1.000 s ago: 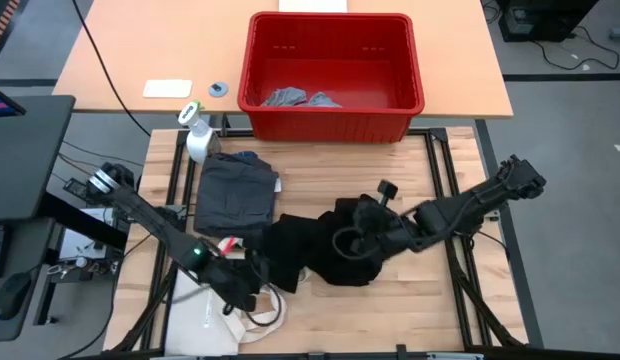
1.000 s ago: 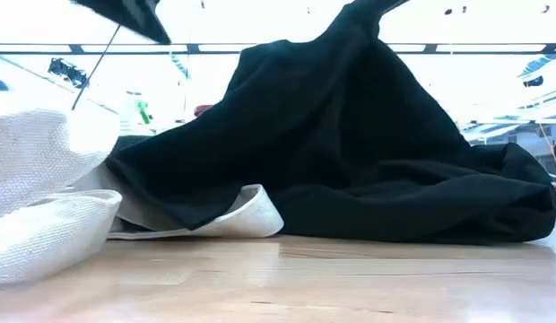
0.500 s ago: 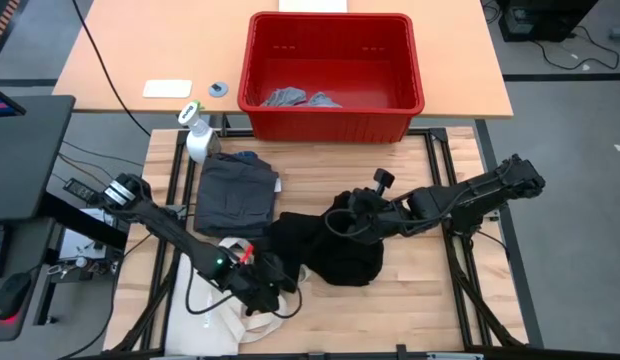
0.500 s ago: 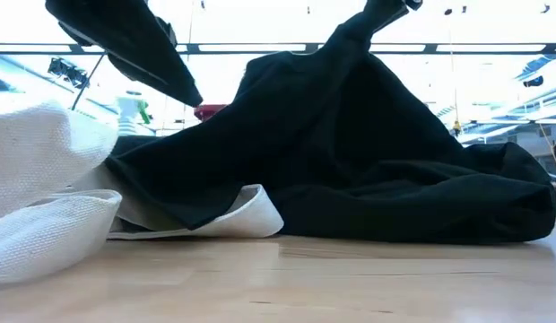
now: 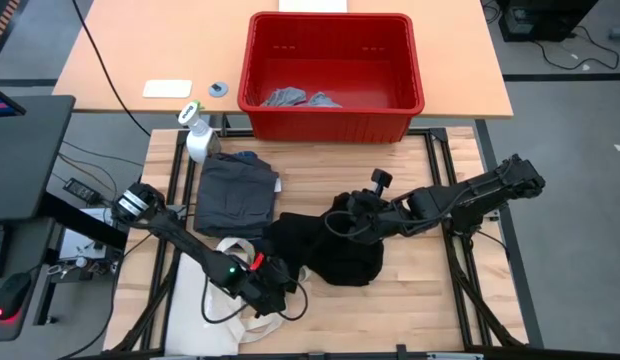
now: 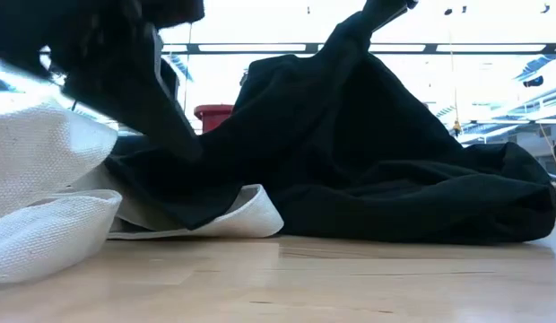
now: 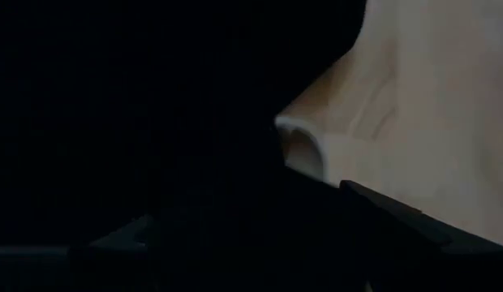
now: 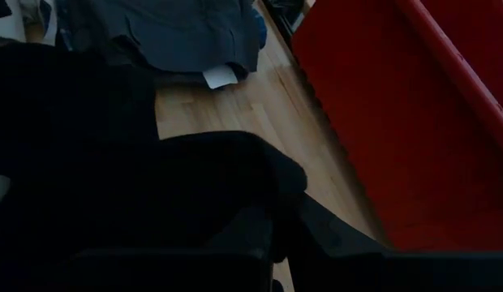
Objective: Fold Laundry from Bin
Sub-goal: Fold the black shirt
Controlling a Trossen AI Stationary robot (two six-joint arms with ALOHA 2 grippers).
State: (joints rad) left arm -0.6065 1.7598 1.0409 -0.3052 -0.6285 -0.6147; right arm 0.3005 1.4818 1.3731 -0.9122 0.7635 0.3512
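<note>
Two pincers, right pincer [image 5: 342, 222] pinching black piece [image 5: 335, 250], left pincer [image 5: 280, 297] beside it

The high view looks down on the whole table [image 5: 410, 290]. The low view sits at table-top height, close against the black garment [image 6: 377, 161], which both wrist views also press near.

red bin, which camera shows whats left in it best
The high view: it looks straight into the red bin, showing light grey pieces. The right wrist view shows only its outer wall, the low view a distant sliver, the left wrist view nothing.
</note>
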